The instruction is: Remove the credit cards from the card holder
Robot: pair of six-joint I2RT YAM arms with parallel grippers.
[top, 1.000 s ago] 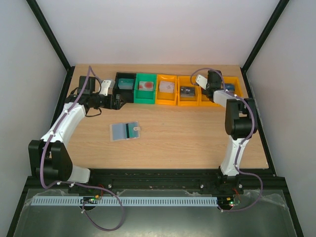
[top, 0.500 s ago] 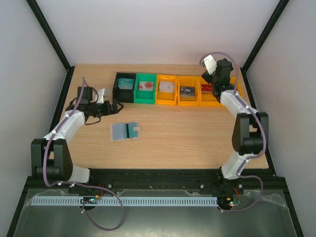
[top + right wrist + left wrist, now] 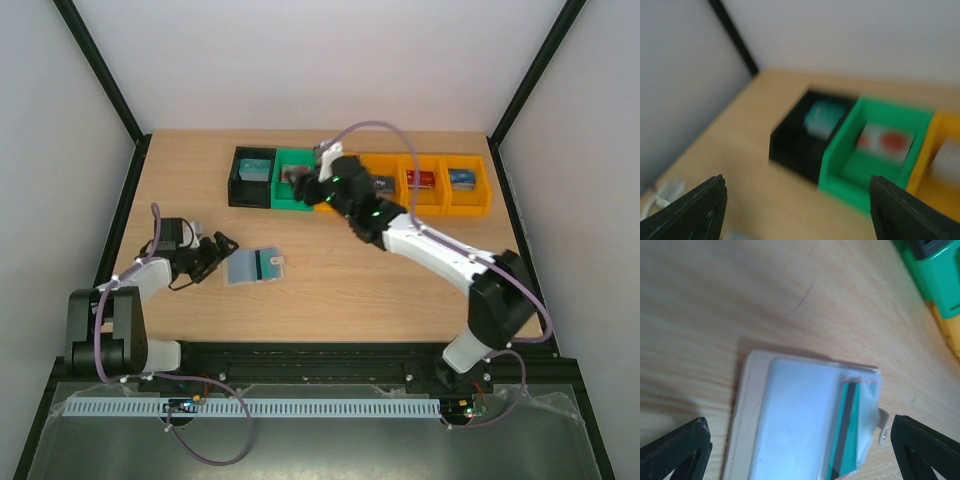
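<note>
The card holder (image 3: 253, 266) lies open on the table, white edge around pale see-through sleeves (image 3: 800, 410). A teal credit card (image 3: 847, 432) with a black stripe sits inside its right sleeve. My left gripper (image 3: 218, 254) is open just left of the holder; in the left wrist view the holder lies between its spread fingertips (image 3: 682, 450), not touched. My right gripper (image 3: 303, 186) is open and empty, held above the green bin (image 3: 875, 160). Other credit cards lie in the bins: teal (image 3: 822, 117), white with red (image 3: 882, 140), red (image 3: 420, 180), blue (image 3: 461, 179).
A row of bins stands along the far edge: black (image 3: 240, 185), green (image 3: 290, 200) and several orange ones (image 3: 470, 205). The right arm stretches diagonally over the table's middle and hides part of the orange bins. Black frame posts stand at the back corners.
The right arm swung from the far-right orange bins leftward to the green bin. The left arm drew back from the black bin to the holder's left side.
</note>
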